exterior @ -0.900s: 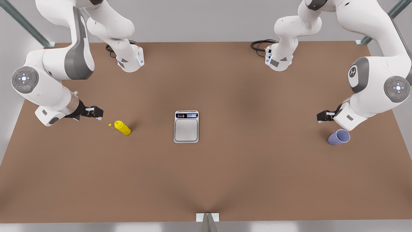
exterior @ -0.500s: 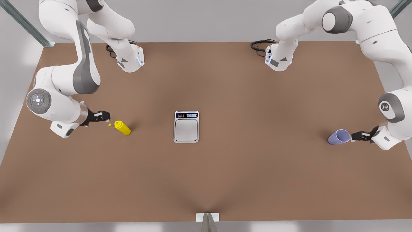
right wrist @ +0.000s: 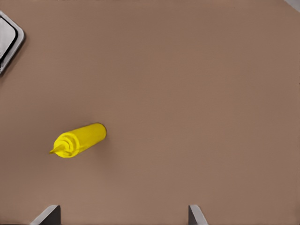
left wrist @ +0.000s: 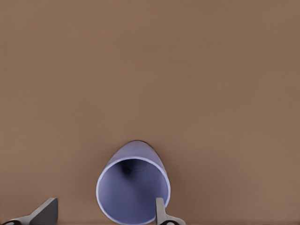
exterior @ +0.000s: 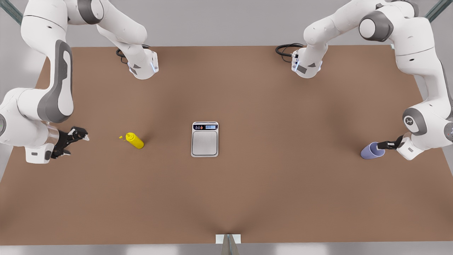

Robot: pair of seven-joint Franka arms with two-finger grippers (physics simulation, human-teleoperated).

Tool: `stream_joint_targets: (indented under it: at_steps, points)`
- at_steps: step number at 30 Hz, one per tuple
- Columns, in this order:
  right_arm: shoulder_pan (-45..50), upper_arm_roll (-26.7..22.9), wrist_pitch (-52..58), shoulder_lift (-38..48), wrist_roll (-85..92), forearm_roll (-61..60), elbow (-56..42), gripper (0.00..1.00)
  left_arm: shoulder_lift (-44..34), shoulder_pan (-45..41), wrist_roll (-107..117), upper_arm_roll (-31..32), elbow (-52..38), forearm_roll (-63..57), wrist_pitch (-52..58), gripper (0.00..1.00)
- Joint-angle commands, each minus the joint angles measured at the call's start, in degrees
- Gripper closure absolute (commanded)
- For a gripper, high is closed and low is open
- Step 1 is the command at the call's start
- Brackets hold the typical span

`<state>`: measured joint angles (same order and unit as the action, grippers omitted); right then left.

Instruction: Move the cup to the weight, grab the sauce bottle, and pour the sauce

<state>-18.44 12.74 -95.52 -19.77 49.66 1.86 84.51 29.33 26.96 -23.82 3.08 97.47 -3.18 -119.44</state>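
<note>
Lavender cup [exterior: 371,151] sits on the brown worktop [exterior: 247,198] at the front view's right; the left hand [exterior: 383,145] is at its rim, fingers spread, one inside the mouth. Yellow sauce bottle [exterior: 134,140] stands apart from the right hand [exterior: 78,135], whose fingers are spread wide and empty; the silver weight [exterior: 205,139] sits mid-worktop.

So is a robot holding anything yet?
Not yet. The left gripper is open around the lavender cup's rim, not closed. The right gripper is open, away from the yellow sauce bottle.

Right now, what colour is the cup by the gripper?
Pale lavender, plain inside and out. The cup shows best in the left wrist view, between the left gripper fingers.
</note>
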Motion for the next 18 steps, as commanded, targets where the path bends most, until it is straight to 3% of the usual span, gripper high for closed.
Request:
stream_joint_targets:
  at_steps: [1, 8, 9, 12, 15, 18]
  points:
    - [-0.46, 0.0, -0.37, -0.35, 2.71, -1.06, -0.05, 0.0, 0.02, 0.02, 0.0, 0.0, 0.0, -0.07, 0.0, 0.0]
    - [-5.73, -0.08, -4.06, -5.28, 27.85, -11.26, 0.13, 0.0, 1.96, 0.02, 0.09, -0.7, 0.0, -0.07, -0.79, 0.01]
    - [-6.7, -0.08, -3.36, -5.63, 32.51, -13.81, 0.48, 0.0, 1.96, 0.02, 0.18, -0.7, 0.0, -0.16, -0.79, 0.16]
    - [-11.88, -0.08, 1.39, -9.23, 44.38, -22.16, 0.57, 0.0, 2.66, 0.02, 0.53, -0.7, 0.0, -0.16, -0.79, 0.3]
    - [-18.56, -0.08, 8.24, -16.35, 59.58, -32.0, 3.02, 0.0, 3.98, 0.02, 0.61, -0.7, -0.09, -0.16, -1.05, 0.33]
    - [-24.18, -0.08, 11.05, -18.55, 70.13, -33.41, 5.05, 0.0, 5.29, 0.02, 0.7, -0.79, -0.09, -0.07, -2.02, 0.33]
